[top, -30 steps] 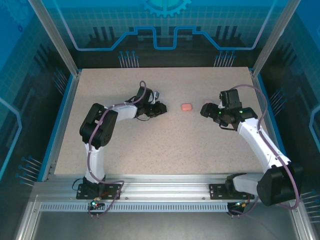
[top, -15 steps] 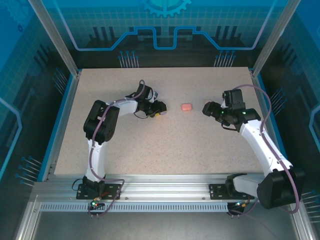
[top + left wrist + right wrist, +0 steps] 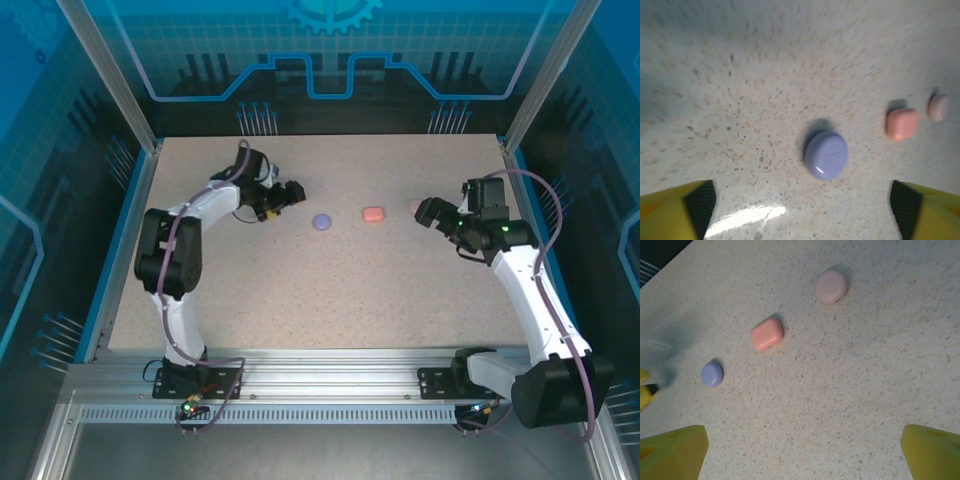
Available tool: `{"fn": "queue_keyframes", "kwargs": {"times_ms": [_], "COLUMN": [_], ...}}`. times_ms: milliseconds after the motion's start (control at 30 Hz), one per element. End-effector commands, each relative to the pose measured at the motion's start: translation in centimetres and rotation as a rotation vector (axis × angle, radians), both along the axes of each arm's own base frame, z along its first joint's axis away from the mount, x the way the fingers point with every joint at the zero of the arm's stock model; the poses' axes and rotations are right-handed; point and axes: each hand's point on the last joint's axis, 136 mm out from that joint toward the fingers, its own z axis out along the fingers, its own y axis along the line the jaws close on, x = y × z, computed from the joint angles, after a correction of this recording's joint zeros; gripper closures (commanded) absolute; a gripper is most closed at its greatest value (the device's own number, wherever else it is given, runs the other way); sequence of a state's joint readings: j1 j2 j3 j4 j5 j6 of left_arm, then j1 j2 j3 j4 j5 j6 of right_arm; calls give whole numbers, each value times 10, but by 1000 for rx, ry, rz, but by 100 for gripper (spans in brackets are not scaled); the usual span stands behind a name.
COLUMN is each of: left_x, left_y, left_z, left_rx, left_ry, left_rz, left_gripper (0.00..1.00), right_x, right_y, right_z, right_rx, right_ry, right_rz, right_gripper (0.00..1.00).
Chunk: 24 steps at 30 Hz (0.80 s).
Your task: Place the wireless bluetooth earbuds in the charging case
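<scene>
The left gripper [image 3: 290,193] sits out at eleven o'clock pointing toward three, the right gripper [image 3: 424,210] at two o'clock pointing toward nine, both spread wide.

No words or numbers can be read — the blue back panel [image 3: 200,50] bears just a gear emblem [image 3: 330,12].

Lavender case [image 3: 712,374], coral case [image 3: 767,333], pink case [image 3: 831,286]

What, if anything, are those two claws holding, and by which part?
Nothing. The left gripper and right gripper are open and empty; the lavender case, coral case and pink case lie free.
</scene>
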<state>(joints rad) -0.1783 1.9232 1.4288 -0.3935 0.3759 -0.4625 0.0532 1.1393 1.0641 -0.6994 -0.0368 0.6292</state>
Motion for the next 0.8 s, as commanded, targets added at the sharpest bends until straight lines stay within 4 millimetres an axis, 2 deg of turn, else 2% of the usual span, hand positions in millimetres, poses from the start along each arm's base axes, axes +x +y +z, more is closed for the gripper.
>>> {"fn": "queue_keyframes", "kwargs": {"times_ms": [0,100,233,300,333,400,500,667,767], "left_x": [-12,-17,-29,-41,-49,-69,-96,-117,-120], "left_y": [5,16,34,47,53,63,78,103,117], "left_z": [63,105,146,164,171,181,178,145,112], "left_rx": [52,82,129,161,183,245,349,518,607], "left_ry": [-138,-263,-485,-639,-740,-929,-1020,-1015,-969], "left_rz": [-28,9,79,124,139,145,149,178,194], "left_gripper": [1,1,1,1,1,1,1,1,1], "right_x": [6,16,28,33,32,36,40,46,52], "right_y": [-14,-34,-74,-88,-92,-94,-91,-84,-79], "right_z": [17,20,8,3,-9,-19,-40,-66,-74], "right_rx": [-54,-175,-373,-451,-492,-547,-585,-635,-656], "right_ry": [-29,-55,-130,-217,-236,-273,-274,-294,-329], "right_rz": [4,-30,-170,-232,-243,-229,-177,-125,-99], "right_gripper": [0,0,0,0,0,0,0,0,0]}}
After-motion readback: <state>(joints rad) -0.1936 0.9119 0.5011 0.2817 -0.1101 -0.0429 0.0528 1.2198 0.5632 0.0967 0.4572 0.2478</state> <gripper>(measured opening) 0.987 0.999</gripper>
